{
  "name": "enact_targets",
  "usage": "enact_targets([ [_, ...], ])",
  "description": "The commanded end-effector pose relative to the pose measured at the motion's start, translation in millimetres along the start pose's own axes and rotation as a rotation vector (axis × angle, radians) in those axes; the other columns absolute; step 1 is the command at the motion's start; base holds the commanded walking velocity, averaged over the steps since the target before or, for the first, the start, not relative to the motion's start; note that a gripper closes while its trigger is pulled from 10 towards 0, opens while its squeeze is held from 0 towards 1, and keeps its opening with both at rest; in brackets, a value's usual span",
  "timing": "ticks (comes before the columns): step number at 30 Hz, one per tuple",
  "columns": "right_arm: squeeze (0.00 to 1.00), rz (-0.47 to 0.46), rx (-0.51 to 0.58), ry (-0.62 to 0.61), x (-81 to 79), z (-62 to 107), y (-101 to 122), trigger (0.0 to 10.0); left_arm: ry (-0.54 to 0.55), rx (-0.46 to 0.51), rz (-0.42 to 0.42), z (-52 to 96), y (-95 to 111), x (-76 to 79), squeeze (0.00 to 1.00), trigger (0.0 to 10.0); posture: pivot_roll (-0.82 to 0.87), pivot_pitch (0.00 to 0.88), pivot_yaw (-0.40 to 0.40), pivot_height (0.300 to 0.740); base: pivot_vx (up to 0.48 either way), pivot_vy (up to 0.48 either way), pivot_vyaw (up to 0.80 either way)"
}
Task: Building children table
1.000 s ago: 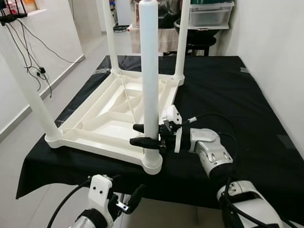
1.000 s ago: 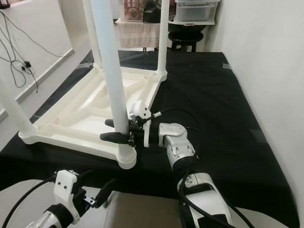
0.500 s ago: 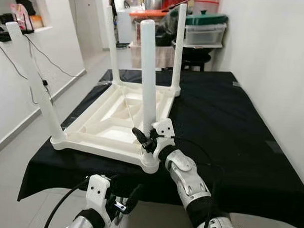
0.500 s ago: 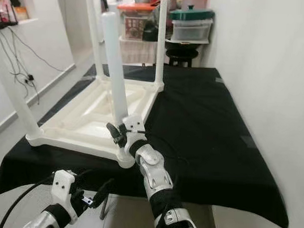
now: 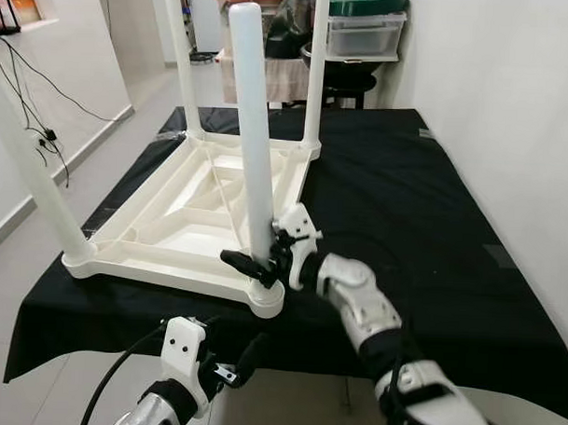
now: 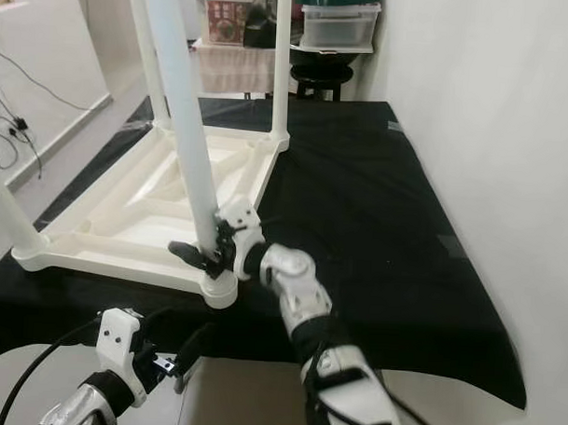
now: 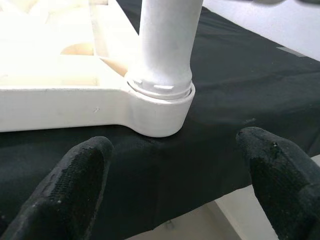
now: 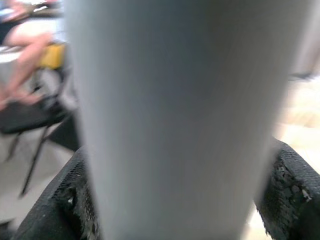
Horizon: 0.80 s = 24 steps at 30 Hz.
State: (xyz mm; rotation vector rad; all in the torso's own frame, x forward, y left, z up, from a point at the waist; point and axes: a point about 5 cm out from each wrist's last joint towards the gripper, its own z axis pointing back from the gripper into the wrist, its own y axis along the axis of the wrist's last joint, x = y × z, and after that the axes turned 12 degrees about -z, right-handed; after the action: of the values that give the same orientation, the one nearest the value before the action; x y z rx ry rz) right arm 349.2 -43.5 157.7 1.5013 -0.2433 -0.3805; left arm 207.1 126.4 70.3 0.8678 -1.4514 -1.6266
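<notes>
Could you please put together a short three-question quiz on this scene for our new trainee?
1. True or false: the table lies upside down on the black cloth.
2. Which gripper is closed around the near leg?
A. left
B. right
C. neither
3. Fill in: the left gripper is just in front of the cloth's front edge with its jaws ____.

Key
1. True. Its legs point upward.
2. B. The right gripper grips the leg low down, just above its socket; the right wrist view shows a finger on each side of it.
3. Open. They hold nothing and face the socket from in front.
</notes>
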Motion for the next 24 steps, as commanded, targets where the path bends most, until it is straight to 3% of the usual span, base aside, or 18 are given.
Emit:
enact_targets([
  [1,0.0,0.01,-0.065,0.126,-2.3,-1.9,-2.2,10.0,0.014,-0.021,-0.01,2.0,-4.5,-2.1,0.0,10.0,0.04,0.0,0.003,0.74,0.0,0.0,0.0],
  [9,0.0,-0.041,-0.109,0.186,9.7,1.8,9.3,10.0,0.016,-0.024,-0.017,3.0,-5.4,-1.9,0.0,10.0,0.06,0.0,0.005,0.74,0.0,0.0,0.0],
  [10,0.0,-0.075,-0.105,0.188,12.2,4.1,10.0,3.3,0.012,-0.025,-0.018,3.3,-5.7,-1.6,0.0,10.0,0.06,0.0,0.01,0.74,0.0,0.0,0.0],
  [11,0.0,-0.075,-0.105,0.188,12.2,4.1,10.0,3.3,0.012,-0.025,-0.018,3.3,-5.7,-1.6,0.0,10.0,0.06,0.0,0.01,0.74,0.0,0.0,0.0],
  [12,0.0,-0.104,-0.1,0.174,14.9,6.4,9.5,0.0,0.009,-0.026,-0.018,3.5,-6.0,-1.0,0.0,10.0,0.06,0.0,0.011,0.74,0.0,0.0,0.0],
  [22,0.0,-0.152,-0.048,0.136,24.5,26.4,-0.6,0.0,-0.005,-0.024,-0.02,5.0,-5.4,3.1,0.0,10.0,0.06,0.0,0.01,0.74,0.0,0.0,0.0],
  [24,0.0,-0.182,-0.035,0.06,24.1,36.7,-20.2,0.0,-0.008,-0.02,-0.054,8.0,-4.4,5.7,0.0,10.0,0.06,0.0,0.001,0.74,0.0,0.0,0.0],
])
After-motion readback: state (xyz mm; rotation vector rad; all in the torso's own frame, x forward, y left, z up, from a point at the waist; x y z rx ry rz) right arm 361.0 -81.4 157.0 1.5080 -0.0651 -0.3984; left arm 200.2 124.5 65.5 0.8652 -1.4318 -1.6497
